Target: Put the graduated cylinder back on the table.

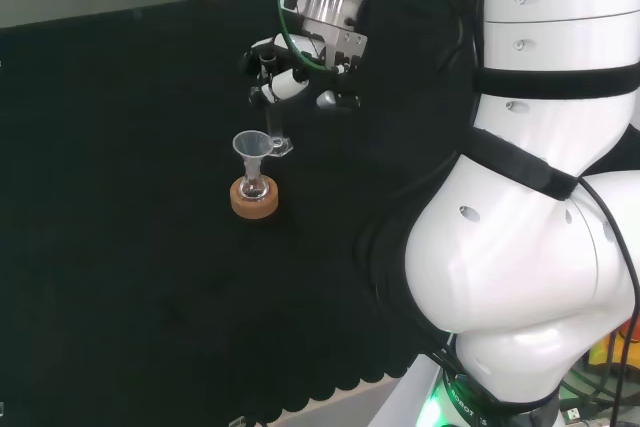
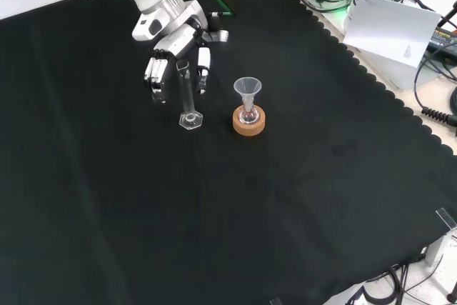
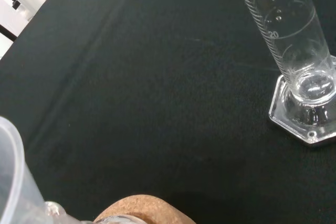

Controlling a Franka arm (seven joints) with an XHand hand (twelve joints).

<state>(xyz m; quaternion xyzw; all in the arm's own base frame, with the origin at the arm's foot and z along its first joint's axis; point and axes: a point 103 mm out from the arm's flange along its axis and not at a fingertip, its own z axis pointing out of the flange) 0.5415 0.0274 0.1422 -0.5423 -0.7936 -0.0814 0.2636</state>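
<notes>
Looks like the set-down step: the clear glass graduated cylinder point(image 2: 189, 98) stands upright on the black-clothed bench point(image 2: 300, 198) just beside the cork-ringed flask with a funnel point(image 2: 248, 108), the black-and-white hand point(image 2: 175, 62) curled around its top, so next it lets go and lifts clear.

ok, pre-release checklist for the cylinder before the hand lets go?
1. Graduated cylinder upright: ok.
2. Hexagonal base flat on the black cloth: looks seated in the wrist view; ok.
3. Hand around the cylinder's upper part in the front view: whether fingers touch it, cannot tell.
4. Gap to the funnel and flask on the cork ring: apart; ok.
5. Cylinder contents: looks empty apart from droplets; ok.
</notes>
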